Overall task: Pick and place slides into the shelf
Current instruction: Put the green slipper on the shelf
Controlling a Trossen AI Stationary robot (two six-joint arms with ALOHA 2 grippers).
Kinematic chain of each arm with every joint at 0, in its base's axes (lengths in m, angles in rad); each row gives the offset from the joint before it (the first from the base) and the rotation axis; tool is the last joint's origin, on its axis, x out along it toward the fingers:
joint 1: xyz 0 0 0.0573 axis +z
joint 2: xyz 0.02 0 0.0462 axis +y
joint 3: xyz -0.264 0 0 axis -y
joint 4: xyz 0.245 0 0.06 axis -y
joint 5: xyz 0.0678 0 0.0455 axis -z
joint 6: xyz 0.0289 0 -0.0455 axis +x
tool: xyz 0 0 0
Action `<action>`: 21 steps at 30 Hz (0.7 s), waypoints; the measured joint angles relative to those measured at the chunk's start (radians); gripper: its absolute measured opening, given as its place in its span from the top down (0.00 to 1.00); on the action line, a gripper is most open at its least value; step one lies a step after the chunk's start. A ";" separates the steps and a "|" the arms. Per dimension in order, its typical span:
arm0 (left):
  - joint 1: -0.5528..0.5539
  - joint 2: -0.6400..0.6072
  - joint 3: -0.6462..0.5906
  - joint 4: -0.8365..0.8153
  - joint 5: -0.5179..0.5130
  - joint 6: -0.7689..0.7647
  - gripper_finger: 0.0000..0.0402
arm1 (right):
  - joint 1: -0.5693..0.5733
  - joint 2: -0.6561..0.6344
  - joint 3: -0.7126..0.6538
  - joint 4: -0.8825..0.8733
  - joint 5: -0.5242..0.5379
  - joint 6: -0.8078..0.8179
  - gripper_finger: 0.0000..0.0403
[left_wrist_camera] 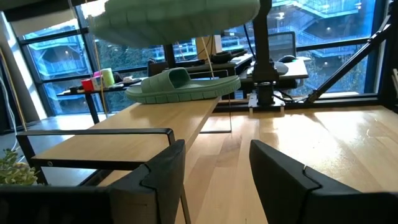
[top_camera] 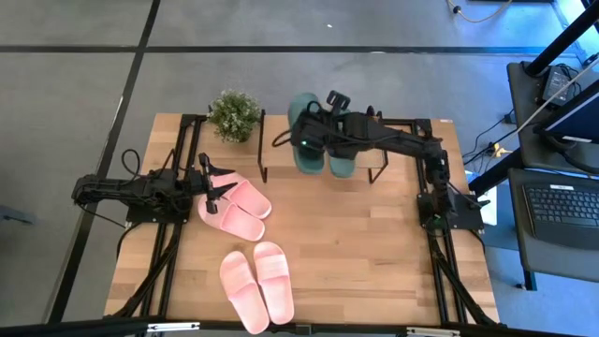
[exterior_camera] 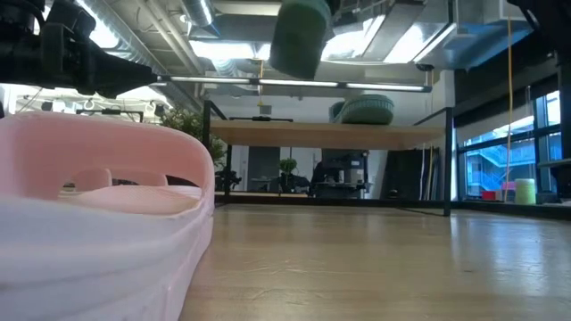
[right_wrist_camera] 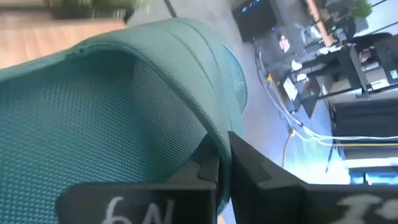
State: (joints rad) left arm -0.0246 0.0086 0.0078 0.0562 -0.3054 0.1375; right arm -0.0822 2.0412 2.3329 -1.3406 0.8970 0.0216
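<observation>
The right gripper (top_camera: 316, 120) has its jaws clamped on a dark green, soft ridged slide (top_camera: 304, 131), held above the low wooden shelf (top_camera: 360, 175), beside its mate (left_wrist_camera: 183, 86). The left gripper (top_camera: 217, 187), jaws apart, hovers over a pink foam pair (top_camera: 239, 208) on the table (top_camera: 374, 253).

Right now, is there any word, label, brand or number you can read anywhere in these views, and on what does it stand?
"N9" or "6N": pale handwritten marks on the dark body of the right end effector, seen in its wrist view; which way up they read cannot be told.
More pale marks at that view's lower right corner: cut off, unreadable.
Green slide held by that end effector: no print visible.
Pink slides, shelf: no text visible.
</observation>
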 joint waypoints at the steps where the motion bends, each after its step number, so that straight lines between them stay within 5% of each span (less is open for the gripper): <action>1: 0.000 0.000 0.000 0.000 0.000 0.000 0.57 | -0.003 0.010 0.000 0.000 0.000 -0.001 0.96; 21: 0.000 0.001 0.000 0.000 0.000 -0.005 0.57 | -0.032 0.161 -0.001 -0.047 0.070 0.026 0.96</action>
State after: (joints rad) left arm -0.0250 0.0093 0.0074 0.0559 -0.3054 0.1329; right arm -0.1146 2.2021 2.3318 -1.3875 0.9672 0.0475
